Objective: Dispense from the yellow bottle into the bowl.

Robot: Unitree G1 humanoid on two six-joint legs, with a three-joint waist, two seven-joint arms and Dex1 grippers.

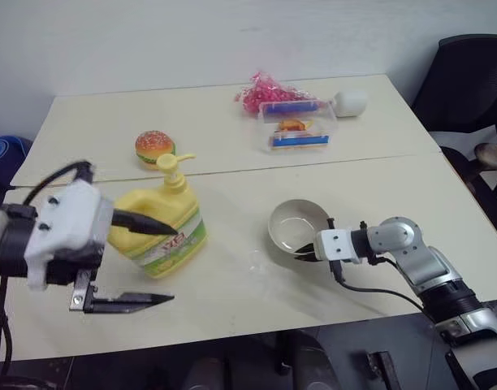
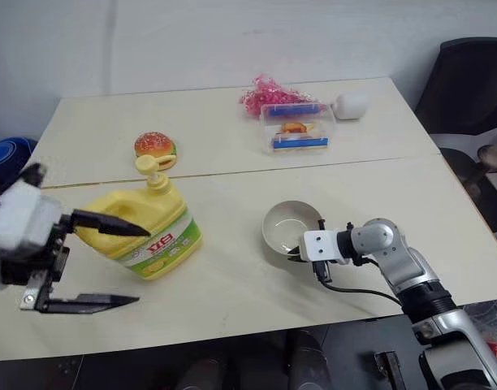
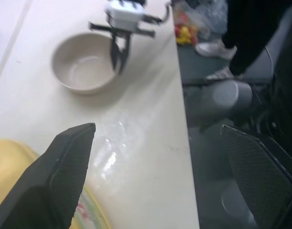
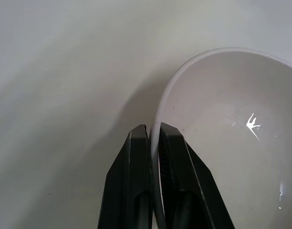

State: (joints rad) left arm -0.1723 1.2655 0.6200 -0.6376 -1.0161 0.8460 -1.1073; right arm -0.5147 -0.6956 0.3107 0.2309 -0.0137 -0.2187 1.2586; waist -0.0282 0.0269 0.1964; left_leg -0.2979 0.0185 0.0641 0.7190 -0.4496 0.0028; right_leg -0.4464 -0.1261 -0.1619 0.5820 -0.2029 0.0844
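We recorded, on the far half of the table [image 1: 232, 122]: a toy hamburger [image 1: 154, 147] just behind the yellow bottle's pump; a clear plastic box [image 1: 297, 126] holding blue and yellow items; a bunch of pink material [image 1: 265, 91] touching the box's far-left corner; a white rounded object [image 1: 350, 101] just beside the box's right end. None of these lay between the bottle and the bowl; the stretch of tabletop between those two was bare.

The yellow bottle [image 1: 163, 231] stood on the near half, left of centre, green-and-white label facing us, tilted slightly. The bowl [image 1: 297, 223] sat to its right, near but apart from it.

The left gripper [image 1: 139, 260] hovered by the bottle's near-left side, fingers spread wide, upper finger crossing in front of the bottle's body, lower finger over bare table; we could not tell whether it touched the bottle. The right gripper [image 4: 154, 136] had its fingers pressed together on the bowl's near rim, one finger inside, one outside.

The surface was pale cream, two tabletops joined along a seam. A white wall stood behind; a black chair [image 1: 464, 81] at the right; a blue object [image 1: 5, 154] at the left edge
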